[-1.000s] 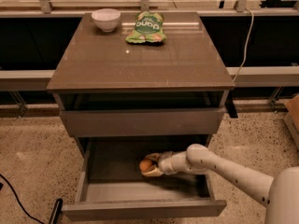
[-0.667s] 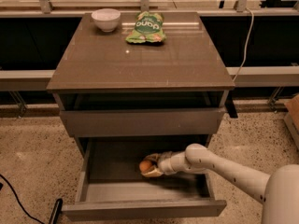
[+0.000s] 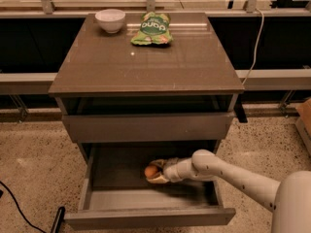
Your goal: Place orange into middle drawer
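The middle drawer (image 3: 148,217) is pulled open at the bottom of the cabinet, showing its grey floor and thin side walls. The orange (image 3: 150,171) is inside it, low over the floor near the middle. My gripper (image 3: 155,173) reaches into the drawer from the right and is opening to let go of the orange, with its fingers around the fruit. My white arm (image 3: 233,176) crosses over the drawer's right side wall.
A drawer with a taller flat face (image 3: 146,126) sits above, slightly pulled out. On the cabinet top (image 3: 146,62) stand a white bowl (image 3: 110,19) and a green snack bag (image 3: 152,29). A black cable (image 3: 19,208) lies on the floor at the left. A cardboard box (image 3: 305,120) is at the right edge.
My gripper has started to open around the orange inside the open drawer. Nothing else has moved.
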